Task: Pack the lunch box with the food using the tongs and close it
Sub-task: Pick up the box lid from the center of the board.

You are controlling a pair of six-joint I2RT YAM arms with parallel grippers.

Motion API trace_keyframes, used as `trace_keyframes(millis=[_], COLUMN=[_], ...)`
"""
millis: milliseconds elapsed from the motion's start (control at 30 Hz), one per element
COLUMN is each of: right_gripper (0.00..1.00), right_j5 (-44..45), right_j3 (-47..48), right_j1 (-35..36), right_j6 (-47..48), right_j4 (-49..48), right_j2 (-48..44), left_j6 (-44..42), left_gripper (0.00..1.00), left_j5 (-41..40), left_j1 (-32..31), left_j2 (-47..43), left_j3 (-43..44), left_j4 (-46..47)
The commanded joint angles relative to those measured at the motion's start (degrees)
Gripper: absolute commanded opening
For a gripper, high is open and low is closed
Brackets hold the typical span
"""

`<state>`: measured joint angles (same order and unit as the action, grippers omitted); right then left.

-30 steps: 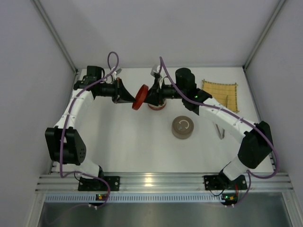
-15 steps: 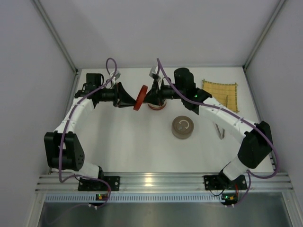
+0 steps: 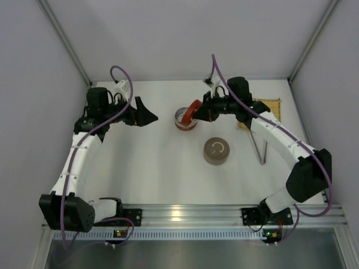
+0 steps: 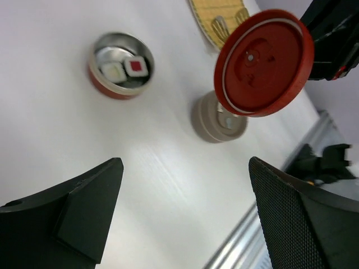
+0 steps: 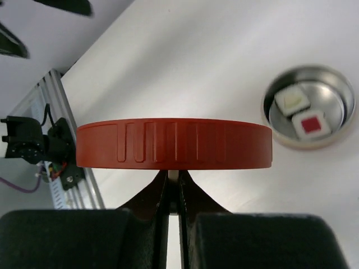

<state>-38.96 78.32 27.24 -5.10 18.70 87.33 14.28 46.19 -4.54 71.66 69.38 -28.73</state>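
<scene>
The lunch box [image 3: 180, 120] is a small round red tin, open, and the food [image 4: 136, 66] in it is two white pieces, one with a red centre. My right gripper [image 3: 201, 111] is shut on a small tab under the red lid [image 3: 193, 112] and holds the lid on edge above the right part of the tin. In the right wrist view the lid [image 5: 174, 144] is seen edge-on above the shut fingers, with the tin [image 5: 336, 89] beyond. My left gripper [image 3: 147, 117] stands open and empty, left of the tin. The tongs [image 3: 259, 151] lie on the table at the right.
A closed beige round tin [image 3: 216, 151] sits in front of the red one. A yellow woven mat [image 3: 268, 105] lies at the back right, partly under the right arm. White walls close off both sides and the back.
The lid was between both grippers. The left gripper has opened, let go and drawn back to the left. The right gripper has carried the lid right, over the tin.
</scene>
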Motion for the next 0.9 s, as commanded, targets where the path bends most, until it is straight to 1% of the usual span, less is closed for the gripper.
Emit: trace_keyframes(millis=[0,33,67,100,133,167,200,233,267,300,333,367,400,433,467,567,600,667,700,767,800,867], right_gripper=[0.00,0.00,0.00,0.00,0.00,0.00,0.00,0.00,0.00,0.00,0.00,0.00,0.00,0.00,0.00,0.00,0.00,0.00,0.00,0.00,0.00,0.00], right_j5=[-3.57,-5.15,-6.12,-6.82,-6.83,-3.44,-0.97,1.67,2.30,2.83,3.45,3.54,3.71,4.32,4.51,4.68,4.94,3.98,3.37,2.93,3.01,2.93], right_j3=[-5.44,-8.25,-9.41,-10.64,-11.69,-11.62,-11.01,-9.35,-8.90,-8.72,-9.06,-9.41,-9.77,-10.81,-11.35,-12.84,-13.02,-14.16,-14.77,-15.48,-15.57,-15.92], right_j1=[-3.59,-4.99,-5.36,-5.79,-5.97,-6.15,-6.15,-6.24,-6.33,-6.24,-6.24,-6.33,-6.24,-6.33,-6.24,-6.33,-6.33,-6.33,-6.24,-5.80,-5.71,-5.27], right_j6=[-13.94,-19.36,-22.29,-25.28,-30.79,-33.71,-35.66,-38.72,-40.15,-41.73,-45.31,-47.26,-49.11,-53.39,-55.52,-60.98,-62.30,-66.69,-67.83,-69.34,-69.43,-70.30], right_j4=[-2.07,-3.74,-7.41,-9.36,-10.34,-10.17,-6.43,-4.65,-3.59,-3.23,-3.40,-3.67,-3.93,-4.19,-4.28,-4.29,-3.68,-3.66,-4.19,-4.02,-3.59,-3.49], right_j2=[-4.44,-4.71,-4.97,-5.24,-5.24,-5.24,-4.72,-4.10,-3.75,-3.40,-3.22,-3.13,-2.78,-2.52,-2.34,-1.73,-1.38,-1.20,-1.28,-1.46,-1.72,-2.07], left_j6=[-13.91,-17.50,-23.63,-26.73,-30.07,-36.37,-38.95,-41.42,-44.66,-45.48,-46.01,-46.53,-47.15,-47.76,-49.60,-52.86,-53.13,-55.14,-56.02,-58.30,-58.40,-58.23], left_gripper=[0.98,0.97,0.96,0.95,0.94,0.93,0.91,0.89,0.85,0.83,0.82,0.79,0.78,0.77,0.77,0.72,0.67,0.62,0.61,0.61,0.61,0.60], left_j5=[-9.26,-9.89,-10.85,-13.99,-15.85,-17.96,-20.24,-24.18,-25.53,-26.76,-29.03,-30.01,-30.89,-33.69,-35.28,-40.37,-40.92,-42.49,-44.77,-45.67,-47.49,-47.34], left_j1=[0.05,-0.47,-1.17,-3.61,-5.20,-9.14,-11.26,-13.46,-17.31,-19.09,-21.02,-24.78,-26.91,-29.37,-34.44,-42.19,-43.27,-45.81,-48.35,-50.74,-51.01,-51.27], left_j2=[-8.63,-10.03,-11.09,-13.36,-14.52,-15.75,-17.76,-18.65,-19.36,-19.97,-19.80,-19.37,-18.49,-16.22,-15.16,-11.20,-9.97,-6.73,-6.01,-4.26,-3.55,-2.06], left_j3=[-2.92,-3.46,-3.90,-4.34,-5.48,-6.18,-7.15,-8.72,-9.35,-9.96,-10.32,-10.24,-9.97,-9.62,-9.01,-8.48,-7.69,-6.81,-7.15,-6.98,-6.63,-4.62], left_j4=[4.28,4.21,3.95,3.42,3.42,3.59,5.25,5.96,6.84,7.98,9.73,9.92,9.84,8.96,8.69,10.52,10.89,10.89,12.19,13.43,13.61,13.26])
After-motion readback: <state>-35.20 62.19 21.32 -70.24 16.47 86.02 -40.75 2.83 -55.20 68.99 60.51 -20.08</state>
